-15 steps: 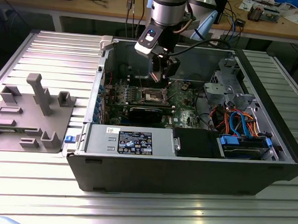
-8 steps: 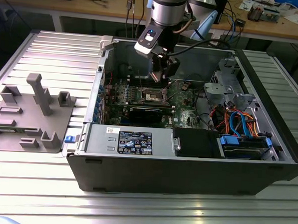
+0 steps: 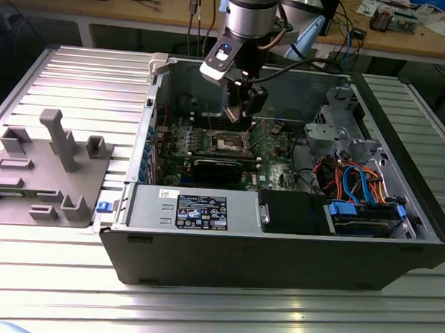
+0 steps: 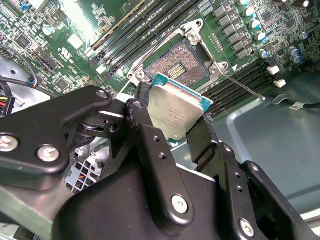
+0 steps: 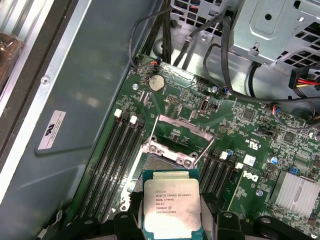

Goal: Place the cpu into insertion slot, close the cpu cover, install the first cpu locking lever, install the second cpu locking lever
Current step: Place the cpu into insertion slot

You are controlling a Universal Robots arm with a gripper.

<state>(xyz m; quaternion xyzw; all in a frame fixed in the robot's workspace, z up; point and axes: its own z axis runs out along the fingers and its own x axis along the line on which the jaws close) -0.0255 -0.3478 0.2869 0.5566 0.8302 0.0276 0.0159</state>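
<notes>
Second wrist view: you have the cpu [image 4: 175,112] gripped by two opposite edges in the gripper [image 4: 172,119], hanging just above the insertion slot [image 4: 182,62] and not yet seated in it. In the first wrist view the cpu cover [image 5: 181,136] stands hinged open beside the slot, on the green motherboard [image 5: 240,120].

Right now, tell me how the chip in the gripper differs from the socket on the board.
The chip shows a silver-grey metal lid; the socket shows a dark centre inside a metal rim. The chip is clamped in the gripper above the board; the socket sits fixed in it, open and empty. Both are square.
</notes>
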